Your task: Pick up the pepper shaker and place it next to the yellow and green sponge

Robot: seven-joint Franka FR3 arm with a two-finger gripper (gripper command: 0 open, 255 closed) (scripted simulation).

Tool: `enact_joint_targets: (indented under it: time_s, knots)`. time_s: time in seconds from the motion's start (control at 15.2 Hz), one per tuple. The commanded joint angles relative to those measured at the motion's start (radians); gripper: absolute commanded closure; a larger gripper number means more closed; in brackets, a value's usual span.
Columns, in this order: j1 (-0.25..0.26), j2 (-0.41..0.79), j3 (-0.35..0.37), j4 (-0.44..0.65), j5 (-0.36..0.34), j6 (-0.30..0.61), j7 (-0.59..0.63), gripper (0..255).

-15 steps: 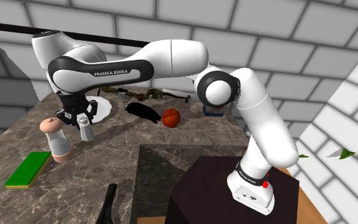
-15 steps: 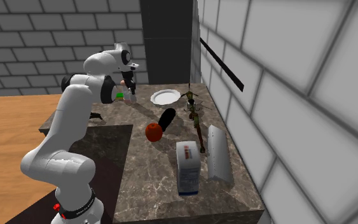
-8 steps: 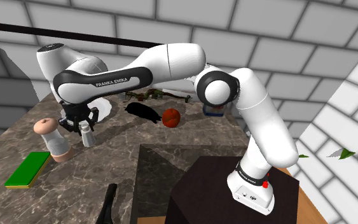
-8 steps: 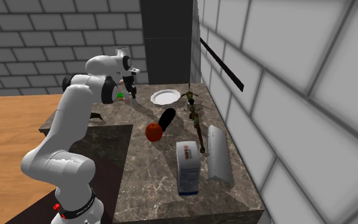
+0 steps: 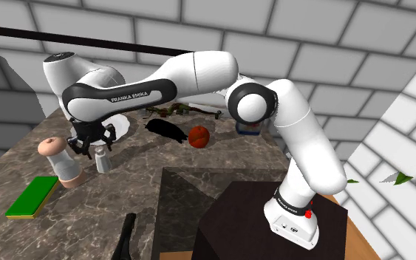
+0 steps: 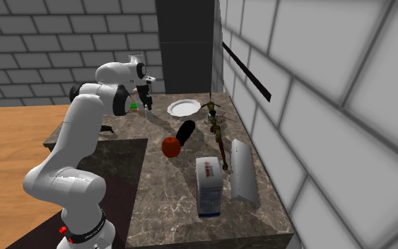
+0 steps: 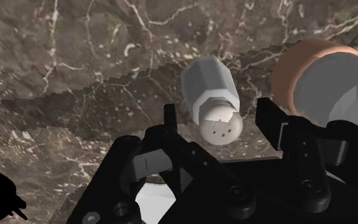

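Note:
The pepper shaker (image 5: 102, 159), a small grey jar with a white holed cap (image 7: 210, 95), stands upright on the dark marble counter (image 5: 125, 192). My gripper (image 5: 94, 145) hovers right over it, open. Both fingers (image 7: 170, 124) flank the cap with a gap on each side. A taller grinder (image 5: 63, 158) with a tan top (image 7: 323, 70) stands right beside the shaker. The green sponge with a yellow edge (image 5: 32, 196) lies flat beyond the grinder, toward the shoulder view's lower left. In the second exterior view the gripper (image 6: 145, 104) is at the counter's far end.
A white plate (image 6: 184, 107), a black oblong object (image 5: 165, 129) and a red ball (image 5: 199, 136) lie mid-counter. A carton (image 6: 209, 185) and a grey slab (image 6: 241, 170) sit near the stand's end. A black bottle (image 5: 127, 236) lies at the counter's near edge.
The arm came down with the shaker toward the grinder. The shaker now rests on the counter and the fingers have parted from it.

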Motion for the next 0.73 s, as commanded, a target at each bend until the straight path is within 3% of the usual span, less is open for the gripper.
enact_joint_targets:
  time_s: [0.0,0.26,0.53,0.66]
  knots:
    - [0.0,0.0,0.0,0.0,0.0,0.0,0.0,0]
    - [0.0,0.0,0.0,0.0,0.0,0.0,0.0,0]
    - [0.026,0.019,0.0,0.162,0.003,-0.139,-0.015,0]
    - [0.026,0.019,0.0,0.162,0.003,-0.139,-0.015,0]
